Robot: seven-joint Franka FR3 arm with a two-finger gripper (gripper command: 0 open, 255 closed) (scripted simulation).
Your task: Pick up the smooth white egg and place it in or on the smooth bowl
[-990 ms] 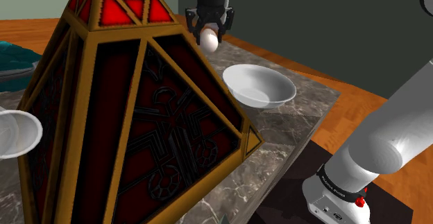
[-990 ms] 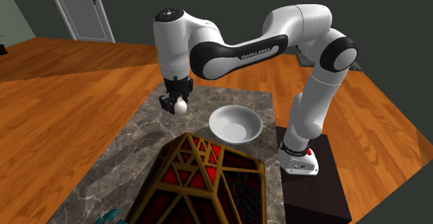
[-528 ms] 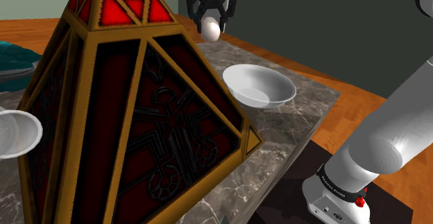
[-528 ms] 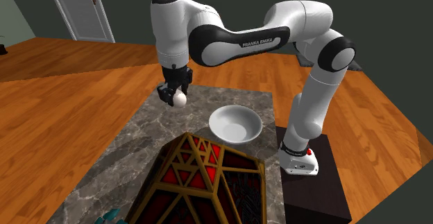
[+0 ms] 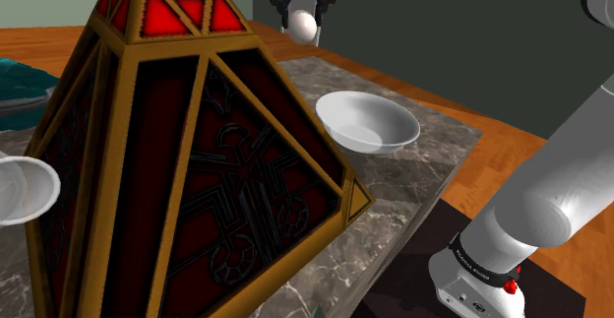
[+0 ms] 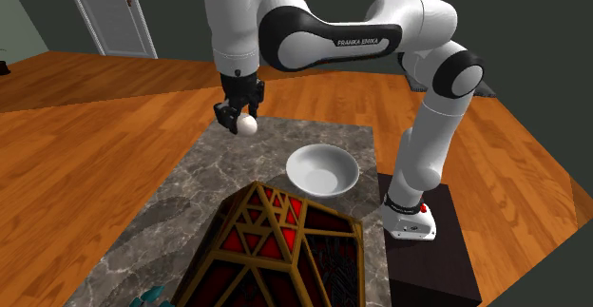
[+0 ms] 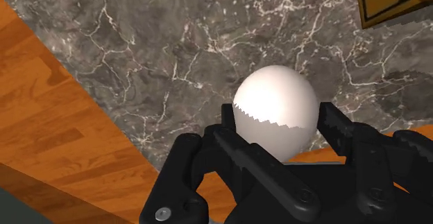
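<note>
**Egg pinched in mid-air, bowl waiting off to one side**

We see the black gripper (image 5: 304, 18) clamped on the white egg (image 5: 304, 28), one finger on each side, holding it in the air above the marble tabletop (image 5: 413, 198), near the table's far edge. The white bowl (image 5: 389, 141) sits empty on the marble, apart from the egg, toward the shoulder view's right and nearer the stand.

In the wrist view much of the egg (image 7: 276, 98) bulges beyond the fingers (image 7: 229, 129). We judge that a shallow hold on a smooth, round shell, so a jerky carry could squirt it loose onto the marble or the wooden floor (image 6: 86, 153). Letting go from too high could bounce it out of the shallow bowl. The large red-and-gold pyramid (image 5: 197, 159) stands close beside the bowl, and a low approach might clip it. A second white dish (image 5: 20, 190) at the shoulder view's left edge could be mistaken for the target.
</note>
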